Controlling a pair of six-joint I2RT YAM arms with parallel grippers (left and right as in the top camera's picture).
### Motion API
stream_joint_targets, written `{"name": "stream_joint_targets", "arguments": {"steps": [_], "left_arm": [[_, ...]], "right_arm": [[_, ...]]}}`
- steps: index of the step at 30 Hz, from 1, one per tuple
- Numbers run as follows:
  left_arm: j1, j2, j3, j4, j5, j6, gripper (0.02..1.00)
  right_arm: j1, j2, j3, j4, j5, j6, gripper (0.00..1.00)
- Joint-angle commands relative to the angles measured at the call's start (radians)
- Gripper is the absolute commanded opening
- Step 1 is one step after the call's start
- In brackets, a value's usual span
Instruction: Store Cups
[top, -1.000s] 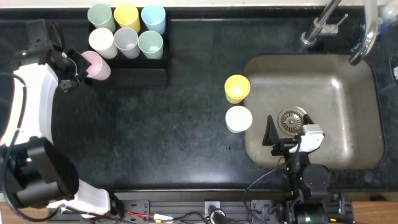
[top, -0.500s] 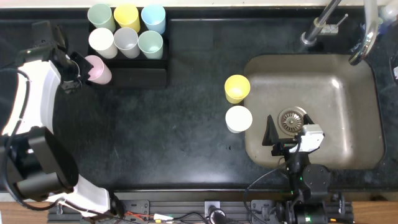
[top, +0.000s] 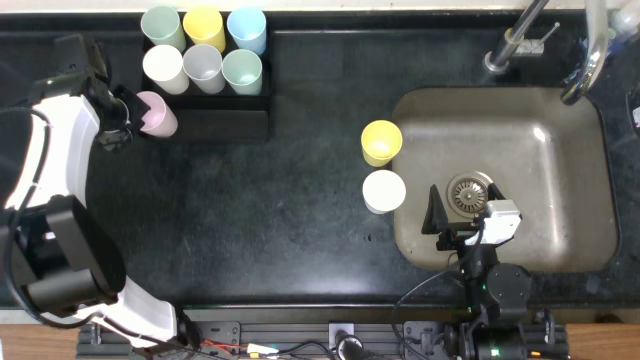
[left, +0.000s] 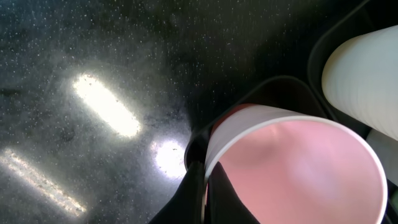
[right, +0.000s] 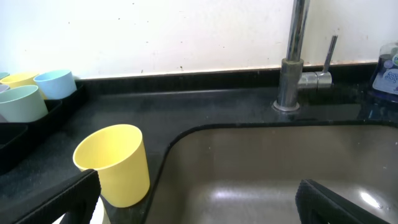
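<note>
My left gripper (top: 128, 110) is shut on the rim of a pink cup (top: 156, 113), held tilted at the front left corner of the black cup rack (top: 230, 125). In the left wrist view the pink cup (left: 298, 168) hangs over a vacant rack slot (left: 273, 93), beside a white cup (left: 364, 81). Several cups stand in the rack's two back rows. A yellow cup (top: 381, 142) and a white cup (top: 384, 191) stand on the counter by the sink. My right gripper (top: 455, 215) hovers open above the sink, with the yellow cup (right: 115, 163) near its finger.
The steel sink (top: 560, 150) lies at the right with a faucet (right: 292, 62) behind it. The dark counter (top: 260, 220) stretches between the rack and the two loose cups. A soap bottle (right: 387, 68) stands at the far right.
My left gripper has shifted slightly with the pink cup, closer to the rack's front left slot. The right arm has not moved.
</note>
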Motion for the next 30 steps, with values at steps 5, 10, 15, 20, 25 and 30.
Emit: {"name": "stream_joint_targets", "arguments": {"steps": [5, 10, 15, 20, 25, 30], "left_arm": [[0.009, 0.016, 0.013, 0.0, -0.01, -0.01, 1.0], [0.009, -0.021, 0.013, -0.001, -0.013, -0.01, 0.998], [-0.011, -0.183, 0.013, 0.014, -0.006, -0.01, 1.0], [-0.154, -0.344, 0.034, 0.038, 0.044, 0.002, 1.0], [-0.507, -0.347, 0.059, 0.091, -0.042, 0.055, 0.998], [-0.845, -0.246, 0.059, 0.182, -0.152, 0.054, 1.0]], "right_arm": [[0.002, -0.008, 0.005, 0.007, 0.003, 0.0, 0.996], [0.002, -0.008, 0.005, 0.007, 0.003, 0.0, 0.998], [0.002, -0.008, 0.005, 0.007, 0.003, 0.0, 0.996], [0.002, -0.008, 0.005, 0.007, 0.003, 0.0, 0.998], [0.002, -0.008, 0.005, 0.007, 0.002, 0.0, 0.998], [0.002, -0.008, 0.005, 0.007, 0.003, 0.0, 0.998]]}}
